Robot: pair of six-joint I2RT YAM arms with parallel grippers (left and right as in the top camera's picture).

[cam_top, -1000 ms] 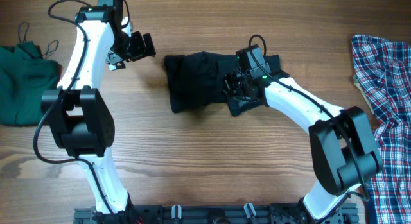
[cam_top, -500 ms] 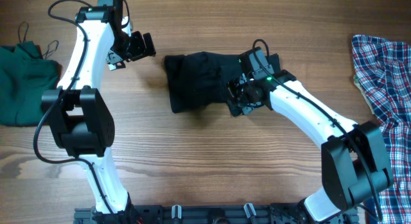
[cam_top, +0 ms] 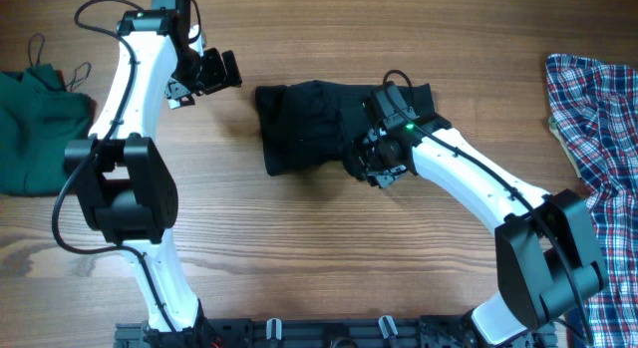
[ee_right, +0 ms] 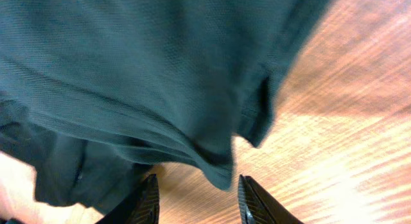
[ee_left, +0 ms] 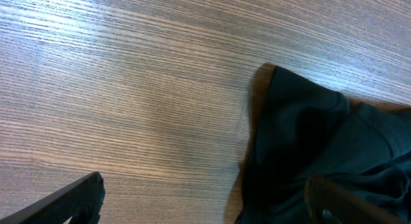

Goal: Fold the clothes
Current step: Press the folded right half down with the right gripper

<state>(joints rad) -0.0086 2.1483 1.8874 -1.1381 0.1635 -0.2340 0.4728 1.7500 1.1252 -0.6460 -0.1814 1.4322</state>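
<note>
Since a second ago the right arm has swung its wrist a little down and toward the near edge of the black short-sleeved shirt (cam_top: 299, 129), while the left arm has not moved. That shirt lies bunched in the middle of the wooden bench (cam_top: 299, 248). A dark green strappy top (cam_top: 30, 119) sits well apart at the far left and a red-blue-white plaid shirt (cam_top: 598, 139) at the far right.

The step in hand looks like taking hold of the shirt's near right edge to pull it out flat or fold it over. To do it well, the fingers should close on the hem itself, catching one layer rather than the whole bunch, and the cloth should then be drawn low across the bench so it does not drag the rest along.

In its wrist view the right tool (ee_right: 200, 184) stands spread, with a drooping fold of hem just above the gap and nothing pinched. The left tool (ee_left: 204, 185) is spread wide and empty, hovering off the shirt's left corner.
</note>
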